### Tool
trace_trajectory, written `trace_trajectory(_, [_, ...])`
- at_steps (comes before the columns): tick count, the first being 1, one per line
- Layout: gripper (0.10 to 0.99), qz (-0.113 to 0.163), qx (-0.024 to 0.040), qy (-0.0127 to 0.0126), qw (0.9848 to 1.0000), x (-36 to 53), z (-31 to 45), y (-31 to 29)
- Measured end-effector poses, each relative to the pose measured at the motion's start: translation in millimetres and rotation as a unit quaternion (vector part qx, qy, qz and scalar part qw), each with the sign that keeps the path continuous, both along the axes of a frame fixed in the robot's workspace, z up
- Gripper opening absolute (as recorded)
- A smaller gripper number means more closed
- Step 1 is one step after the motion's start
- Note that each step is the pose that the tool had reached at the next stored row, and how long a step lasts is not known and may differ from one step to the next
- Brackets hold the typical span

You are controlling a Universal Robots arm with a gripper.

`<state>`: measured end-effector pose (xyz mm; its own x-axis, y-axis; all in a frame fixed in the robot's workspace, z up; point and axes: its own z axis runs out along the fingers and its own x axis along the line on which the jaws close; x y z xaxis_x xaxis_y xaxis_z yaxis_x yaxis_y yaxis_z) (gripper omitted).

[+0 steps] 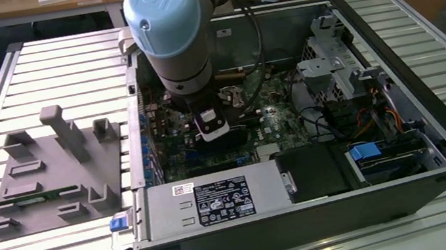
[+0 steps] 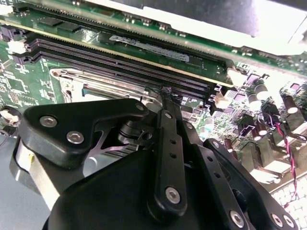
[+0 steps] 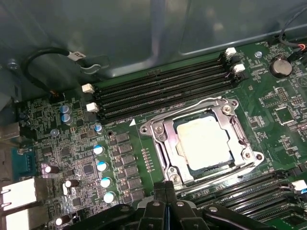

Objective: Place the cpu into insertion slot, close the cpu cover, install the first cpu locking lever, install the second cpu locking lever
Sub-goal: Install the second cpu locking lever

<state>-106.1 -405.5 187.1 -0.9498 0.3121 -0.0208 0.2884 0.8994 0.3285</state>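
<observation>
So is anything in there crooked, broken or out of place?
Nothing stands out. In the first wrist view the cpu lies flat and square in the insertion slot, with the cpu cover framing it evenly. The gripper sits just beside the socket, fingers together.

One cpu (image 3: 205, 141) sits under one cpu cover (image 3: 169, 139), just beyond the pincer (image 3: 165, 199). Four black memory slots (image 3: 163, 91) lie farther out, with five silver-topped capacitors (image 3: 103, 167) beside them.
</observation>
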Motion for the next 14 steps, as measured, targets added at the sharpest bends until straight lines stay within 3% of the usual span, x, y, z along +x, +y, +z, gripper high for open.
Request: trace_trajectory(14, [0.102,0.0,-0.0015,0.0,1.0,-0.2,-2.9,0.0])
